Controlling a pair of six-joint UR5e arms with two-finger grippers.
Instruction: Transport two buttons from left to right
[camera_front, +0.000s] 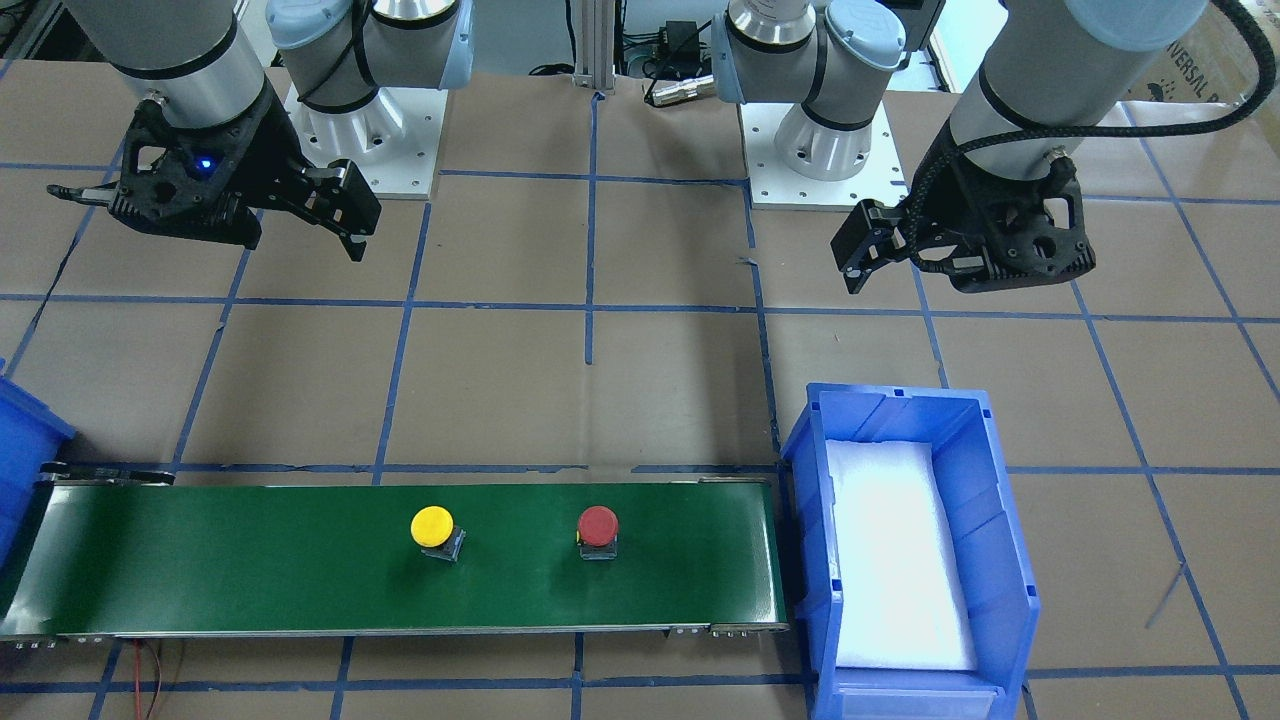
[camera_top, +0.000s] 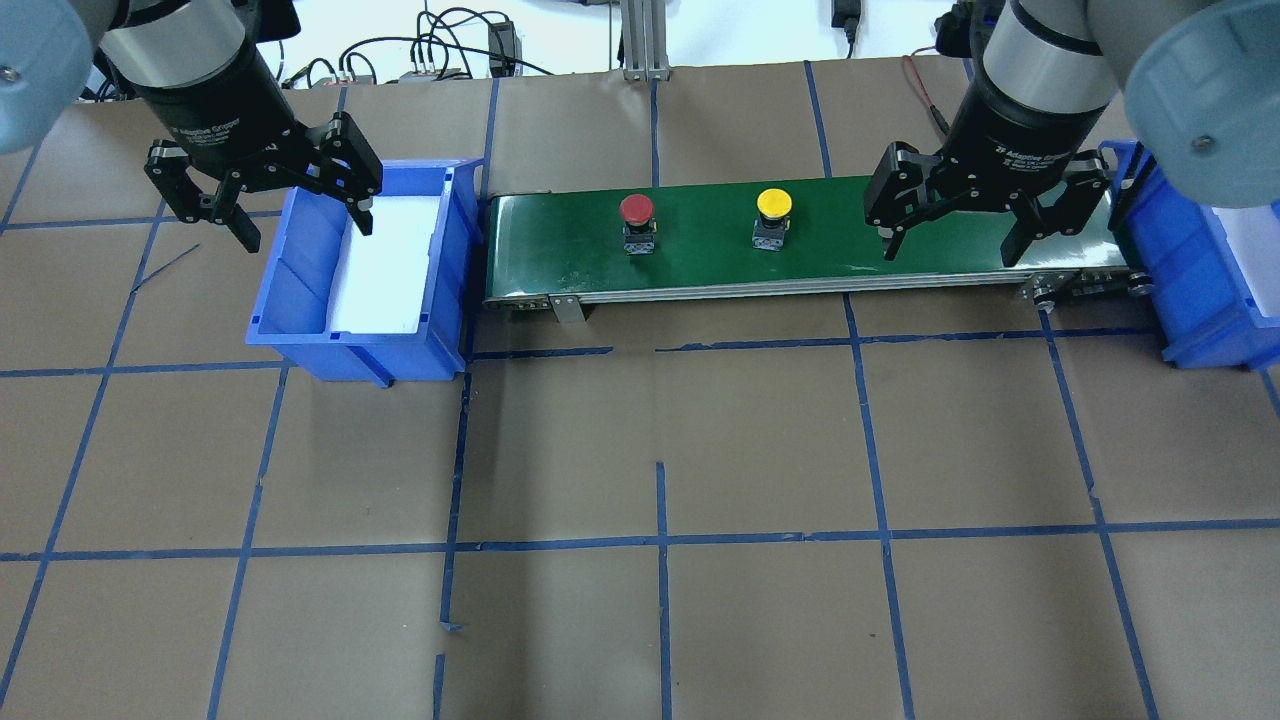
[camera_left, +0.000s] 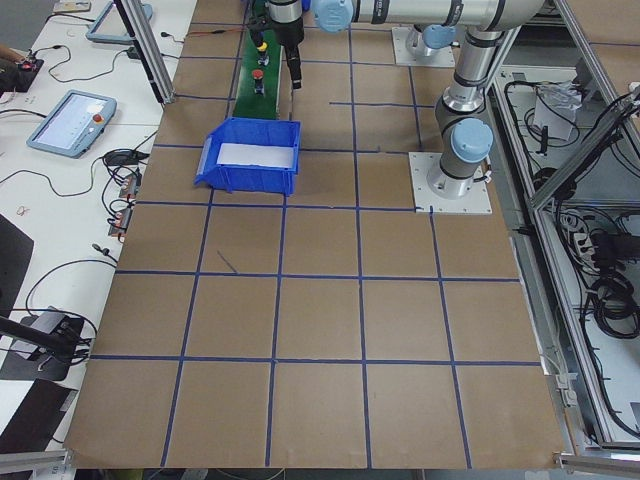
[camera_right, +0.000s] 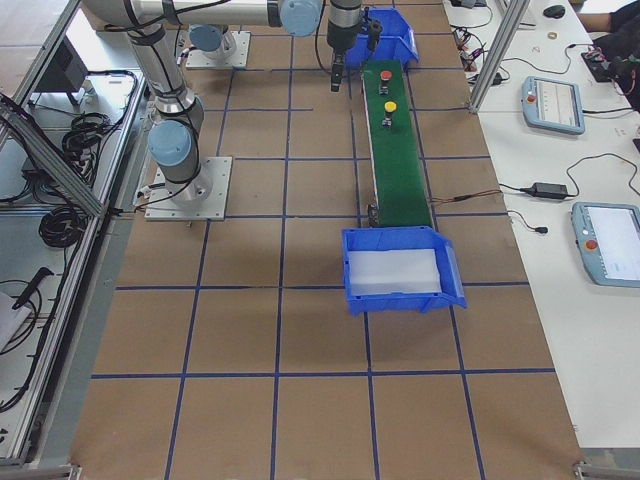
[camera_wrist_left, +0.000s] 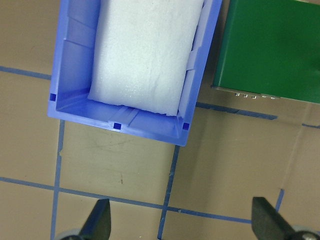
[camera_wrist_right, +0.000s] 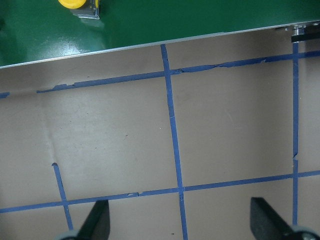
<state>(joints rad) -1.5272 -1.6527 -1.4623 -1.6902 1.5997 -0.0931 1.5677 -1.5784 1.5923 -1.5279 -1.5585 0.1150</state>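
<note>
The red button (camera_front: 598, 525) (camera_top: 637, 210) and the yellow button (camera_front: 433, 527) (camera_top: 773, 205) stand upright on the green conveyor belt (camera_front: 250, 560) (camera_top: 700, 255), apart from each other. My left gripper (camera_top: 265, 215) (camera_wrist_left: 182, 225) is open and empty, high up by the near right corner of a blue bin (camera_top: 300, 290). My right gripper (camera_top: 950, 245) (camera_wrist_right: 180, 225) is open and empty, above the bare table in front of the belt, to the right of the yellow button. The yellow button (camera_wrist_right: 75, 4) shows at the top left edge of the right wrist view.
The blue bin (camera_front: 985, 520) (camera_wrist_left: 75, 75) at the belt's left end holds only a white foam pad (camera_wrist_left: 145, 50). A second blue bin (camera_top: 1200, 280) (camera_front: 20, 440) stands at the belt's right end. Brown paper with blue tape lines covers the table (camera_top: 660, 450).
</note>
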